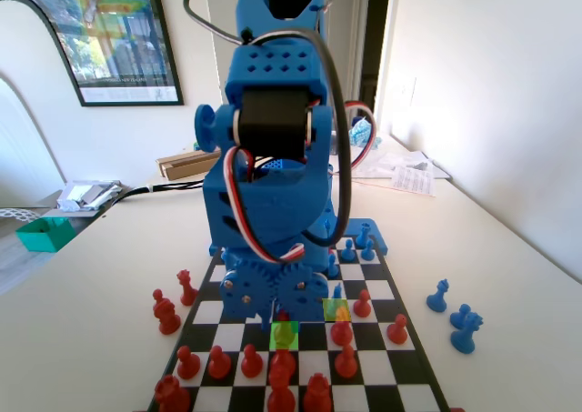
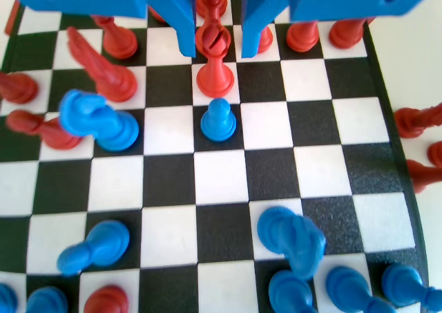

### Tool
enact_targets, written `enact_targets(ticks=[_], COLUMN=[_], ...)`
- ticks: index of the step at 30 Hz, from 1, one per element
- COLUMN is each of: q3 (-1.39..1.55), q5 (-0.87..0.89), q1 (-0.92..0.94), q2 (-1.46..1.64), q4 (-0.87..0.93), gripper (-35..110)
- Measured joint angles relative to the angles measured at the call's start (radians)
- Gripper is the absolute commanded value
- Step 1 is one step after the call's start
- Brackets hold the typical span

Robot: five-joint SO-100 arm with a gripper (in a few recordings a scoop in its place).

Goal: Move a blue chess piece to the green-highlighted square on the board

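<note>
The pawn [image 2: 218,119] stands upright on a black square near the middle of the board [image 2: 331,182] in the wrist view, directly below a red pawn [image 2: 214,74] on the next white square toward the top of the picture. The gripper [image 2: 219,40] hangs above that red pawn with its jaws apart, one on each side of the red piece's head and holding nothing; they do not touch the blue pawn. To the pawn's left a blue knight [image 2: 97,119] leans on a black square. In the fixed view the blue arm [image 1: 273,157] bends low over the board and hides most of its centre; the green square [image 1: 285,334] lies just in front of the arm's lowered end, and something small and red seems to stand on it, though the tint blurs it.
</note>
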Motion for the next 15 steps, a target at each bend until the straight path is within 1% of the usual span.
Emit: enact_targets(ticks=[5,11,15], q3=[0.0,0.0,0.0], q5=[0.0,0.0,0.0], q1=[0.0,0.0,-0.002], q2=[-0.008,-0.008,-0.008], q4=[-0.008,-0.008,0.0], gripper=[10,1,1])
